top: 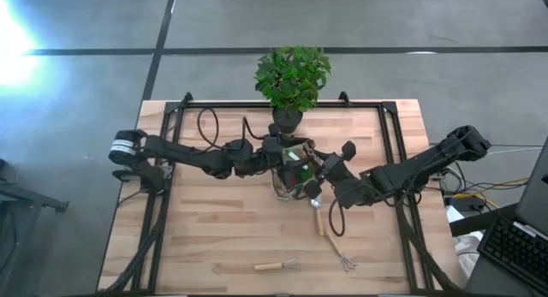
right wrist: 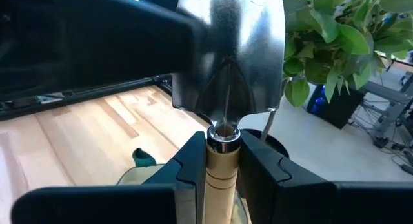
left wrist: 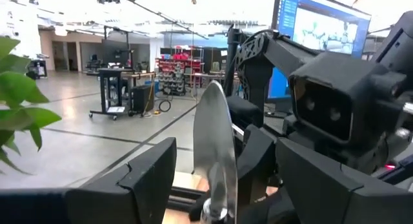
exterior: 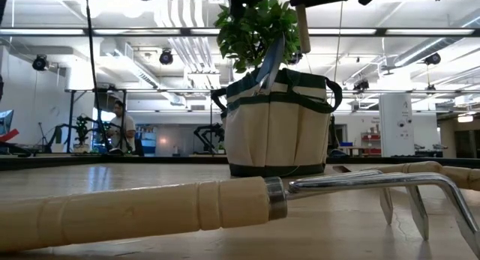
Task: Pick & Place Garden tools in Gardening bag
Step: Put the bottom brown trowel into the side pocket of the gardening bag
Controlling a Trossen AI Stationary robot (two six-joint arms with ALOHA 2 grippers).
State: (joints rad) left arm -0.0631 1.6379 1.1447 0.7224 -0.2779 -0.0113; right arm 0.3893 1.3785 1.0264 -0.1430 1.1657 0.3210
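The olive-khaki gardening bag [top: 289, 179] stands upright on its base in the middle of the table, also in the low view [exterior: 277, 129]. My right gripper [right wrist: 222, 161] comes from the right [top: 320, 174] and is shut on a silver trowel [right wrist: 229, 50]. The trowel's blade [exterior: 271, 63] points up. My left gripper [top: 276, 157] hovers at the bag's left side, open. In its wrist view the trowel blade [left wrist: 216, 137] stands between its fingers [left wrist: 145, 179]; I cannot tell whether they touch it. My right gripper pinches the trowel's wooden handle [right wrist: 222, 175] between its two fingers, right behind the metal collar. The blade sticks out past the fingertips. The trowel is lifted clear of the table, its blade over the bag's mouth.
A wooden-handled rake [top: 336, 241] and a smaller fork [top: 278, 265] lie on the near half of the table; the fork fills the low view's foreground [exterior: 225, 200]. A leafy potted plant [top: 291, 74] stands behind the bag. Black frame rails [top: 171, 160] run along both sides.
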